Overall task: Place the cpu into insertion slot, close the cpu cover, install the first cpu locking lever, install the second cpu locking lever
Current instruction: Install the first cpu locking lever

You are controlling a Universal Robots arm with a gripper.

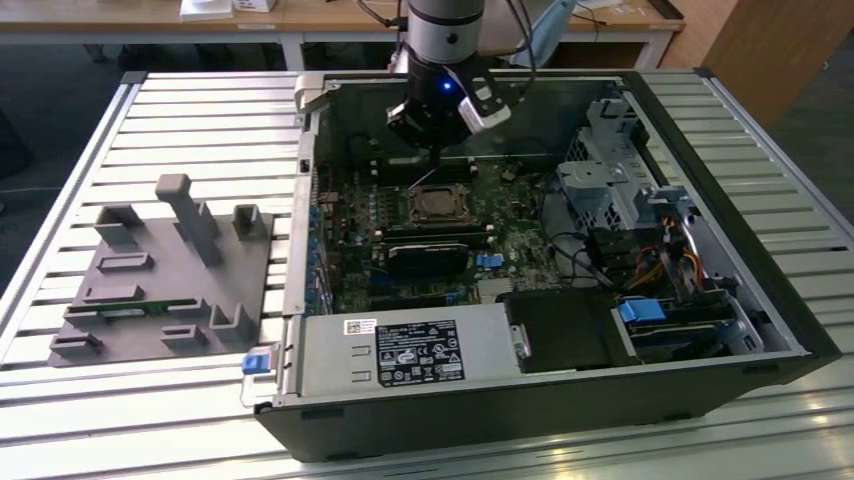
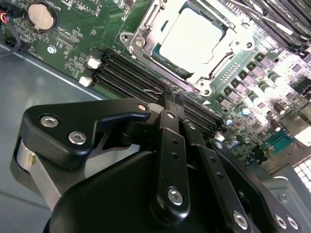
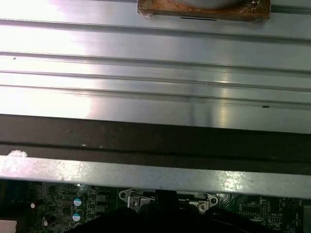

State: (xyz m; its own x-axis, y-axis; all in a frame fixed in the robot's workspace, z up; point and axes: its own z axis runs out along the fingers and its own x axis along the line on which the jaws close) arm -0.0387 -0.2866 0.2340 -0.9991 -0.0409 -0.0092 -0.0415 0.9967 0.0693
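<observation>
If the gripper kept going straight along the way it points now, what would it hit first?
Most likely the edge of the cpu cover, the silver frame around the cpu. In the second wrist view the gripper, fingers together, points at that edge, beside the black memory slots. Depth is unclear, so contact can't be judged.

Colours, centre and upper frame of the second wrist view: the cpu (image 2: 192, 39) is shown pale silver-grey, framed by a bright silver cover (image 2: 146, 36) on a green board (image 2: 73, 43). The gripper (image 2: 167, 97) is rendered glossy black with silver screws. In the exterior view, a grey fixture (image 1: 160, 280) at left is set on a silver ribbed table (image 1: 200, 110); the black case (image 1: 534, 410) carries blue tabs (image 1: 258, 362).
</observation>
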